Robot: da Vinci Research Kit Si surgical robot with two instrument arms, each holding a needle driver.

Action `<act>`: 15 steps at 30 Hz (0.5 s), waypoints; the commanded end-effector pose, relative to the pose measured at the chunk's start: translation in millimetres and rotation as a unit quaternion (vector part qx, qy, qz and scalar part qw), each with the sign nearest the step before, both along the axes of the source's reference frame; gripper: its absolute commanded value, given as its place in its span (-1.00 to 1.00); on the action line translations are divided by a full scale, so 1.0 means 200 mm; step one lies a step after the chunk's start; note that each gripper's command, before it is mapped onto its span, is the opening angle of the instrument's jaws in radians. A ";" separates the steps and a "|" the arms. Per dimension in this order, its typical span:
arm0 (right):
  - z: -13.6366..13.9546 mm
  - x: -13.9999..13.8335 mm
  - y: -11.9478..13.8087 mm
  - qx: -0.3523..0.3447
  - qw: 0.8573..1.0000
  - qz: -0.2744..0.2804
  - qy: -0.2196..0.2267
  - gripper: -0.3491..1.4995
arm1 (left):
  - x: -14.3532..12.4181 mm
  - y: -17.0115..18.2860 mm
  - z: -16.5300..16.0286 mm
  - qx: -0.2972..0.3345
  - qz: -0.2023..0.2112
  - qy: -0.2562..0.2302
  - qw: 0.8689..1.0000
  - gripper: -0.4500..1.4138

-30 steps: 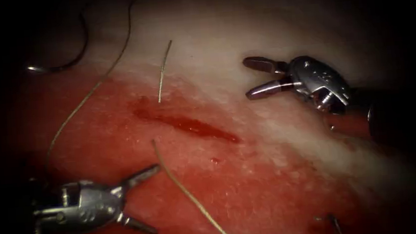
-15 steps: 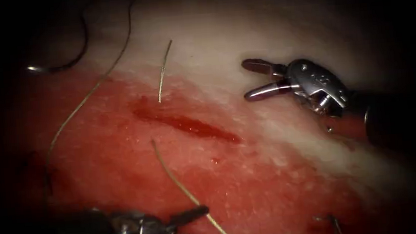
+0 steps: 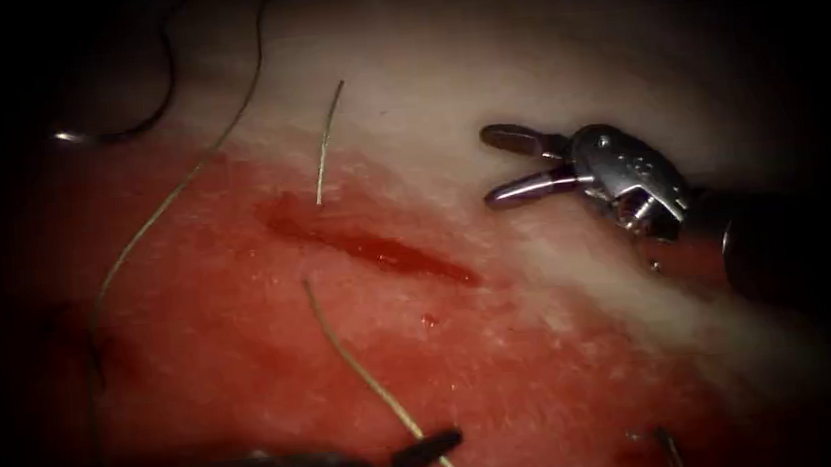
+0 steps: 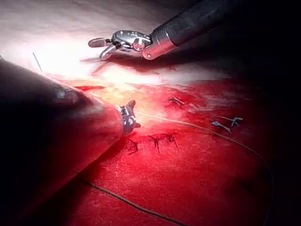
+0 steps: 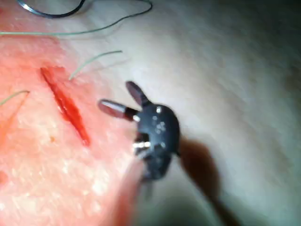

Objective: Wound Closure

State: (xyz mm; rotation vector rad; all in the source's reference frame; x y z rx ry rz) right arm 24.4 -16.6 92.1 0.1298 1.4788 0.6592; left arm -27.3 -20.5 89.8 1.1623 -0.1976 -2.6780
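Sliding right along the bottom edge, left tool (image 3: 425,453) (jaw state unclear) nears the thread (image 3: 368,378); right tool (image 3: 500,166) gapes empty; needle (image 3: 115,129) lies far left.

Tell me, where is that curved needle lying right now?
In the endoscope view the needle lies on the tissue far to the left of the cut, held by neither gripper, with its thread trailing beside it.

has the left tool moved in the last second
Yes. Against the cut, the left arm's tool slid rightward and down toward the picture's lower edge, now beside the thread. The right arm's tool holds nothing.
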 end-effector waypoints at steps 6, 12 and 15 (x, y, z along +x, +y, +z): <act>0.004 0.005 0.000 0.002 1.000 0.000 0.002 0.98 | -0.012 -0.005 0.003 -0.001 0.003 -0.001 1.000 -0.12; 0.004 0.005 0.000 0.004 1.000 0.001 0.002 0.98 | -0.015 -0.005 0.005 -0.009 -0.006 -0.005 1.000 -0.19; 0.004 0.005 0.000 0.004 1.000 0.001 0.002 0.98 | -0.016 -0.005 0.006 -0.011 -0.007 -0.006 1.000 -0.68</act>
